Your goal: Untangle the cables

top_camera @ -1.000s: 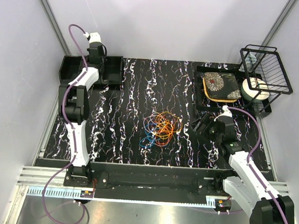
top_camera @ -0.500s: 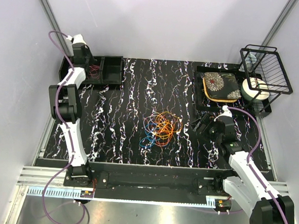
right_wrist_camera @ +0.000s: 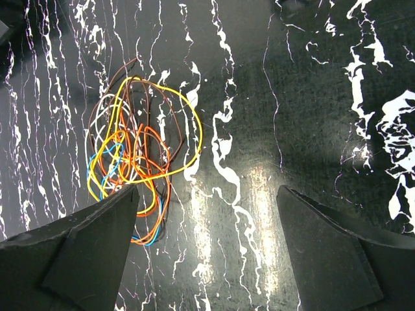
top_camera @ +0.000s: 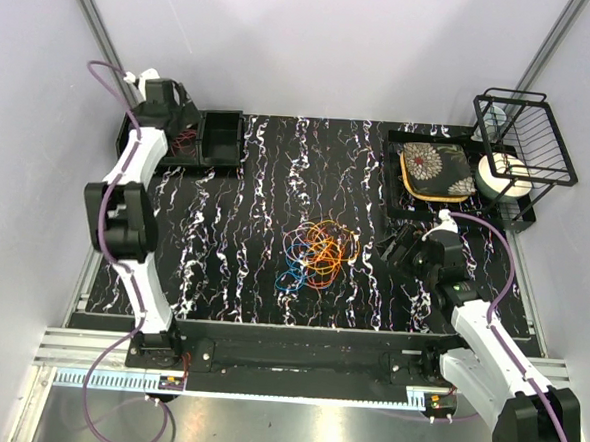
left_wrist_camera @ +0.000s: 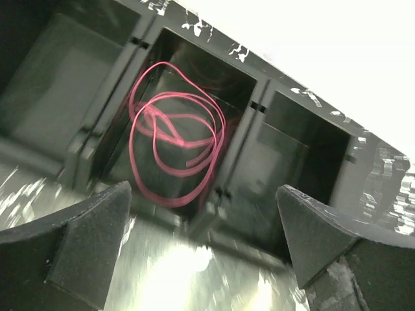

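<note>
While hovering over the far-left black plastic tray, spreading left gripper wide, empty; showing thin red wire loop inside, plainly by wrist camera only; spreading right gripper likewise, empty, beside tangled multicoloured wire cables, unobstructed mid-table.

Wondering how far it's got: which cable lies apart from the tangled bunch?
The red cable, alone in a compartment of the black tray at far left; the other cables lie tangled together mid-table.
</note>
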`<state>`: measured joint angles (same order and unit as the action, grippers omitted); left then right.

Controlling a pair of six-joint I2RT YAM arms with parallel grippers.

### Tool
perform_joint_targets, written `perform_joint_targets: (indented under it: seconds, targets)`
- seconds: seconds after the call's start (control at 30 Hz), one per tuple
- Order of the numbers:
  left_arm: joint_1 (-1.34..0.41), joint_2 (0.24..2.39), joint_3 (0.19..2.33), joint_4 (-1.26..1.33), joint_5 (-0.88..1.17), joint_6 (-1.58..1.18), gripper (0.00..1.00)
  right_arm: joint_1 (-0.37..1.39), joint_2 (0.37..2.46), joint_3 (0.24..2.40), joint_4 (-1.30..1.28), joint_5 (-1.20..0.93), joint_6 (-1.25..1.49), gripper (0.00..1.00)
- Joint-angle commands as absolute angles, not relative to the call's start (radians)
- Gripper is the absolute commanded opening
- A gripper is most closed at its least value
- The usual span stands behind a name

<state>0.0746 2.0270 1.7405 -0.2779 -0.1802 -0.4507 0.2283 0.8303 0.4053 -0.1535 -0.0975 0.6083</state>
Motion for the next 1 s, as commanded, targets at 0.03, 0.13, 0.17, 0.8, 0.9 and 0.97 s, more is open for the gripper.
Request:
perform_joint_targets:
  seconds: [0.03,0.13,0.17,0.8,0.9,0.97]
  targets:
    - [0.005,1.766,1.674,-0.480,-0.301,-0.488,0.99,0.238,0.830,0.411,-0.123,-0.089,0.612,0.94]
    - [-0.066,1.695,1.614,-0.575,-0.307,-0.420,0.99,0.241,0.830,0.414,-0.133,-0.071,0.623,0.94]
    - [-0.066,1.683,1.597,-0.612,-0.246,-0.411,0.99,0.241,0.830,0.414,-0.138,-0.066,0.623,0.95]
    - [-0.103,1.036,0.937,-0.702,0.080,-0.423,0.99,0.259,0.786,0.423,-0.181,0.039,0.629,1.00]
    - [-0.208,0.948,0.890,-0.724,0.011,-0.440,0.99,0.261,0.767,0.436,-0.221,0.118,0.629,1.00]
    - [-0.299,0.919,0.900,-0.724,-0.026,-0.463,0.99,0.259,0.768,0.440,-0.251,0.104,0.661,1.00]
